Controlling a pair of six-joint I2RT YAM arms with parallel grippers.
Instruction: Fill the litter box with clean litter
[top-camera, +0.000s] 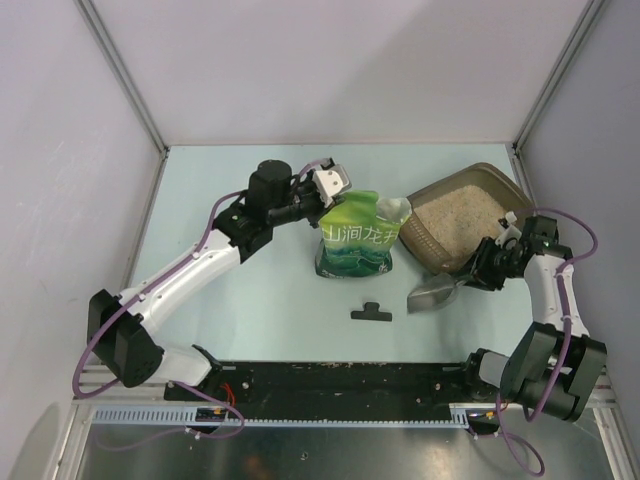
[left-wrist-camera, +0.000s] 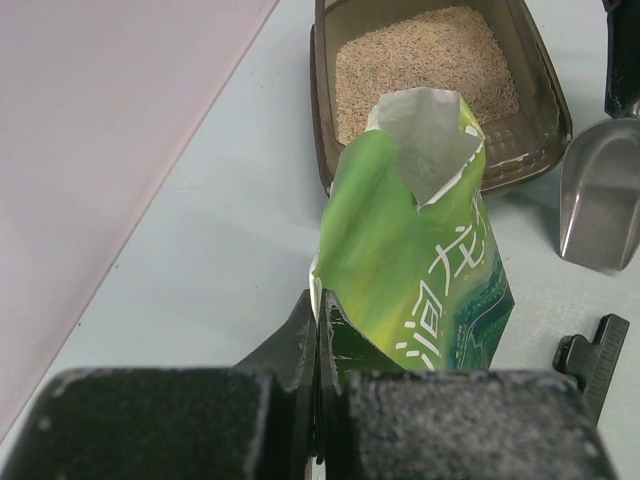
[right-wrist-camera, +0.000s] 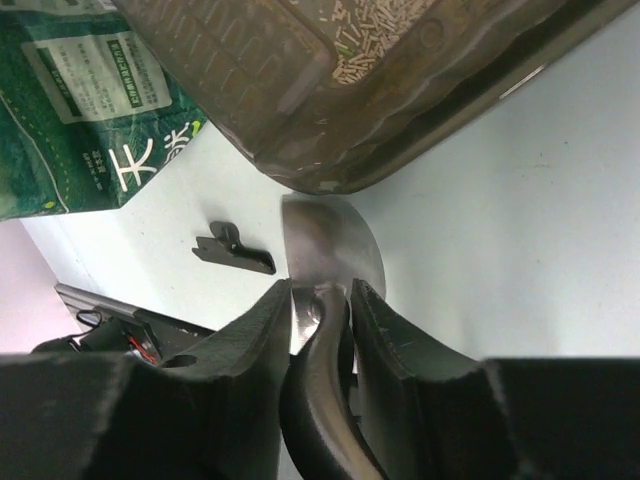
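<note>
The brown translucent litter box (top-camera: 500, 182) lies at the far right and holds pale beige clean litter (top-camera: 462, 212). A green pouch bag (top-camera: 356, 247) stands open-topped just left of it. My left gripper (top-camera: 327, 196) is shut on the bag's top left edge, and the left wrist view shows the jaws (left-wrist-camera: 322, 300) pinching the bag (left-wrist-camera: 420, 260), with the box (left-wrist-camera: 322, 150) and litter (left-wrist-camera: 425, 70) beyond. My right gripper (top-camera: 482, 268) is shut on the handle of a silver metal scoop (top-camera: 432, 293), whose bowl (right-wrist-camera: 335, 250) lies on the table at the box's (right-wrist-camera: 300, 90) near edge.
A small black clip (top-camera: 372, 313) lies on the table in front of the bag, left of the scoop, and it also shows in the right wrist view (right-wrist-camera: 235, 252). Grey walls close in the left, right and back of the table.
</note>
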